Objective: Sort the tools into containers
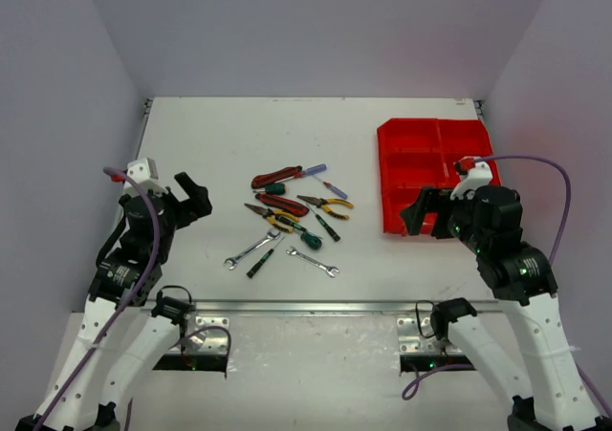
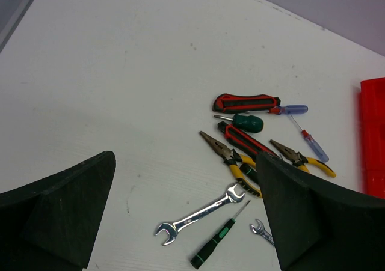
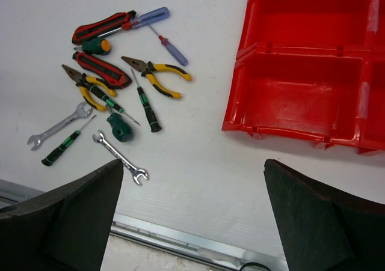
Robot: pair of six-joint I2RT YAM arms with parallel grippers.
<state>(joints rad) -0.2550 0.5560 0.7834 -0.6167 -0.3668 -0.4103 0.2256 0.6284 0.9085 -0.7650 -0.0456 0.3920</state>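
Note:
The tools lie in a loose pile point(image 1: 292, 216) at the table's middle. The pile holds a large silver wrench point(image 2: 201, 215), a small wrench point(image 3: 120, 158), a green-black screwdriver point(image 2: 216, 244), yellow-black pliers point(image 2: 233, 161), red-black utility knives point(image 2: 246, 103) and a blue screwdriver point(image 2: 305, 140). The red tray point(image 1: 435, 168) with open compartments sits at the right and also shows in the right wrist view point(image 3: 313, 60). My left gripper point(image 1: 194, 194) is open and empty, left of the pile. My right gripper point(image 1: 418, 213) is open and empty, at the tray's near-left corner.
A metal rail point(image 1: 306, 307) runs along the table's near edge. Grey walls enclose the table on the left, right and far sides. Bare white table surface point(image 1: 287, 135) lies beyond the pile.

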